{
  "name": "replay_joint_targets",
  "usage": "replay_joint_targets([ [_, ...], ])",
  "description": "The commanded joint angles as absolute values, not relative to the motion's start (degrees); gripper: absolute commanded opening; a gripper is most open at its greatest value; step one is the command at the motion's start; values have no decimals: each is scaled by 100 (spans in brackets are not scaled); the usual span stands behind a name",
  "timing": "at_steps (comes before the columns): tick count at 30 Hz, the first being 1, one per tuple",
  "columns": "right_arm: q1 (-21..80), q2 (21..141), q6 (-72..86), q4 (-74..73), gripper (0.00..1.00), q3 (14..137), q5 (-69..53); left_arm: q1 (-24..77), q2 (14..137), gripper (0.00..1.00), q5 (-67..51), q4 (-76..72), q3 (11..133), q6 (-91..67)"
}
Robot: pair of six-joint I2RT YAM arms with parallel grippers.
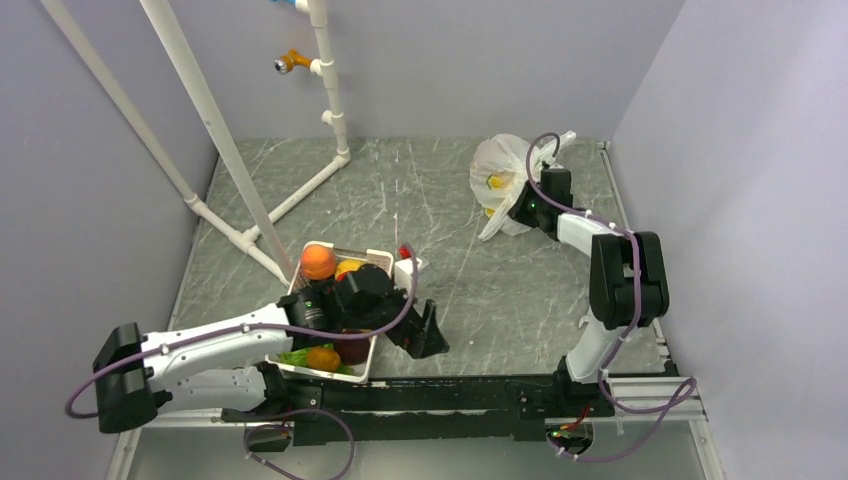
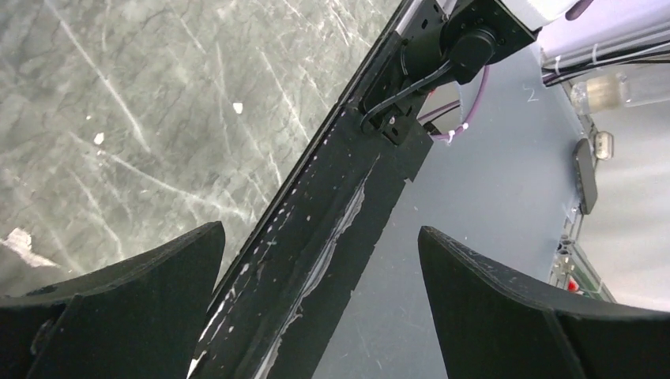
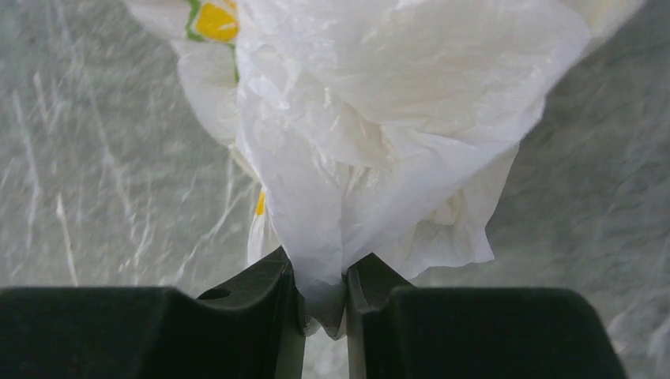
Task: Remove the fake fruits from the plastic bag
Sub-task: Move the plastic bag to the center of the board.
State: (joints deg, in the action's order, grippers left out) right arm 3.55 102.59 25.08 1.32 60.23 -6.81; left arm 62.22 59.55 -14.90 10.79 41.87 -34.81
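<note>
While our right fingers [image 3: 245,316] pinch a fold of the plastic bag [image 3: 395,118] on the tabletop [image 3: 95,197], our left fingers [image 2: 134,300] gape wide, holding nothing.

1 bag [image 1: 500,165], 1 bskt [image 1: 372,254], 2 arms [image 1: 200,345] [image 1: 620,270]

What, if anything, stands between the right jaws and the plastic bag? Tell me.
Nothing visible. The right gripper is shut on a bunched fold of the plastic bag, with the film pinched directly between its jaws.
</note>
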Motion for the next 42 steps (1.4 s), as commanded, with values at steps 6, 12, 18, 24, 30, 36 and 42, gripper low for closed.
replay_joint_targets([
  [6, 1555, 8727, 2676, 702, 22, 4574, -950, 7127, 6324, 99, 234, 1463, 4965, -4207],
  [12, 2315, 7456, 3077, 575, 20, 3389, -1480, 7614, 6003, 99, 1084, 1380, 4510, -4868],
  [18, 2901, 5675, 3475, -474, 21, 2441, -1929, 7724, 5821, 99, 1502, 1336, 4298, -5052],
  [24, 3105, 4352, 4049, -1103, 21, 1827, -2883, 7855, 5900, 99, 2042, 1896, 4606, -5003],
  [30, 3142, 4097, 3932, -2032, 35, 1964, -2949, 7857, 6198, 99, 2509, 2277, 5141, -4498],
  [36, 3129, 3108, 4010, -2600, 73, 2397, -1436, 7845, 6564, 99, 2627, 2406, 5655, -4258],
  [42, 3118, 3529, 4946, -3350, 99, 2816, 817, 7824, 6644, 99, 2588, 2587, 5831, -4469],
])
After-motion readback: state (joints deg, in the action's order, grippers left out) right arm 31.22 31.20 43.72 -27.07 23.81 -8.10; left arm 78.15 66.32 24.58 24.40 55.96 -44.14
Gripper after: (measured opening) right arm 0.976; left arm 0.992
